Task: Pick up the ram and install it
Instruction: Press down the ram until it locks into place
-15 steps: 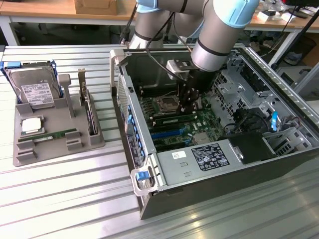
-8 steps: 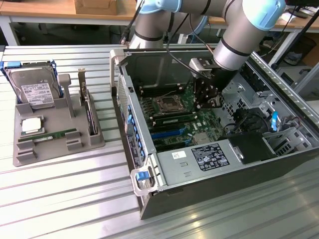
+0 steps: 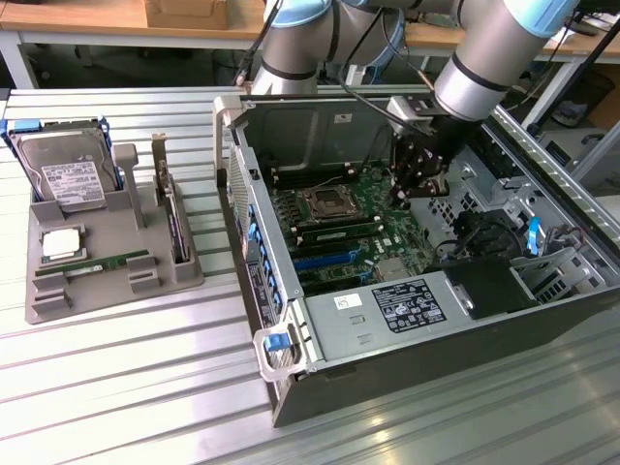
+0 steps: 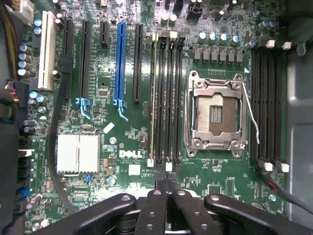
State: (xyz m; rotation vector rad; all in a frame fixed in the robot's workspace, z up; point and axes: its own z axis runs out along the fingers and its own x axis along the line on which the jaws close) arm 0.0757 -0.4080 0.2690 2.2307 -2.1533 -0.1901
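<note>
One ram [image 3: 114,262], a thin green stick, lies flat in the grey holder [image 3: 58,300] at the exterior view's left. A second ram [image 4: 153,98] stands edge-up in the outermost of the black memory slots beside the processor socket [image 4: 215,115]; it also appears as a green strip [image 3: 336,226] on the motherboard. My gripper [image 4: 166,179] is shut, its two black fingertips pressed together with nothing visible between them. It hovers just past the near end of those slots. In the exterior view the gripper [image 3: 423,187] hangs inside the open computer case above the motherboard.
The holder also carries a hard drive [image 3: 66,179], a square silver processor [image 3: 60,244] and an upright expansion card [image 3: 174,221]. Case walls [image 3: 254,252], a power supply [image 3: 387,315] and black cables [image 3: 480,232] surround the motherboard. Another bank of empty memory slots [image 4: 266,103] lies beyond the socket.
</note>
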